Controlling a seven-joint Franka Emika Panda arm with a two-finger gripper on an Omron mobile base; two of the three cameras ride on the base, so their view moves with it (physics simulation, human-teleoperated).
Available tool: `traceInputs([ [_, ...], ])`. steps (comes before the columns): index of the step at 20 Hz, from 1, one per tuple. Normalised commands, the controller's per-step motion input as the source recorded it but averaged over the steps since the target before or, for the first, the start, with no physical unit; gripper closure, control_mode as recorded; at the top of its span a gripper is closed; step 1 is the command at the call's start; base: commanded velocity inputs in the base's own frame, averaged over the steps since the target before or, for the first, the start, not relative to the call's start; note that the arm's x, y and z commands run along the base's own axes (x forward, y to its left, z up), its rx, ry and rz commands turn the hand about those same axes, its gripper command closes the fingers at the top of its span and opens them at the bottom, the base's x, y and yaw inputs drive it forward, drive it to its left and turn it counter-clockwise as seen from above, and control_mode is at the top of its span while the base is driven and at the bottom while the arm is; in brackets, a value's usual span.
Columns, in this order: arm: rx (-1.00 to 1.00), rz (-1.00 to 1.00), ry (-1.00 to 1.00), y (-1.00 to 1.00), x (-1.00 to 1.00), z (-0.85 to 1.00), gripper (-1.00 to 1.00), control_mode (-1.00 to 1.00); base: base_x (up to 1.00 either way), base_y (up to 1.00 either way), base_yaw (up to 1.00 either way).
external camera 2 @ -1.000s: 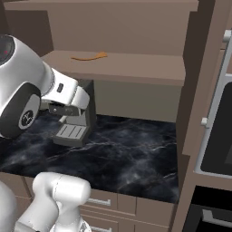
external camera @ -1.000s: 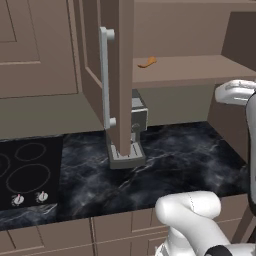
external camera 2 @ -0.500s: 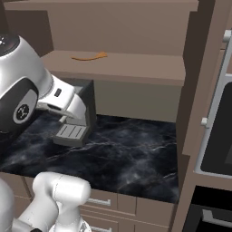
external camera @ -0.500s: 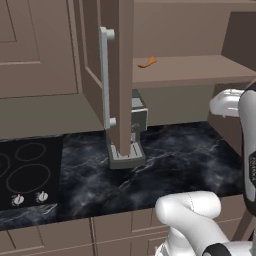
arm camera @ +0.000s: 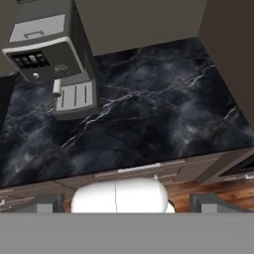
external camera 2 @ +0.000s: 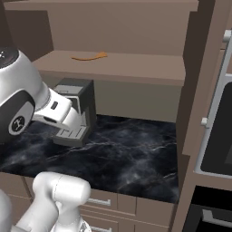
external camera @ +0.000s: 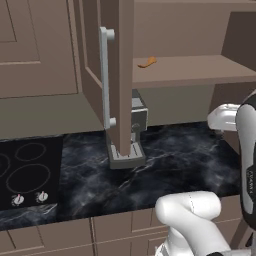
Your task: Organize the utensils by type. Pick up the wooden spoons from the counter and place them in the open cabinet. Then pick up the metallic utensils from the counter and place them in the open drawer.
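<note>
Hand view is showing the gripper (arm camera: 123,204) standing wide apart and empty above the counter (arm camera: 149,119), the base views one wooden spoon (external camera 2: 89,57) lying on the cabinet shelf (external camera 2: 136,68).

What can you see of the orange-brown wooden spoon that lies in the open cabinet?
The long, slim orange-brown wooden spoon lies flat on the plain taupe cabinet shelf, toward its back. It looks slightly curved, with one wider end, and its colour suggests wood. Only the shelf touches it. In the left base view it shows just past the edge of the open panelled door.
</note>
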Motion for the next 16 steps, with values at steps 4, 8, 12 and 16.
traceInputs([
  [4,0.0,0.0,-0.04,0.03,-0.23,-0.06,-1.0,-1.0,0.0,0.0,0.0],
  [8,0.0,0.0,-0.03,0.0,-0.28,0.0,-1.0,-1.0,0.0,0.0,0.0],
  [12,0.0,0.0,0.0,0.0,-0.26,0.0,-1.0,-1.0,0.0,0.0,0.0],
  [16,0.0,0.0,0.02,0.0,-0.18,0.0,-1.0,-1.0,0.0,0.0,0.0],
])
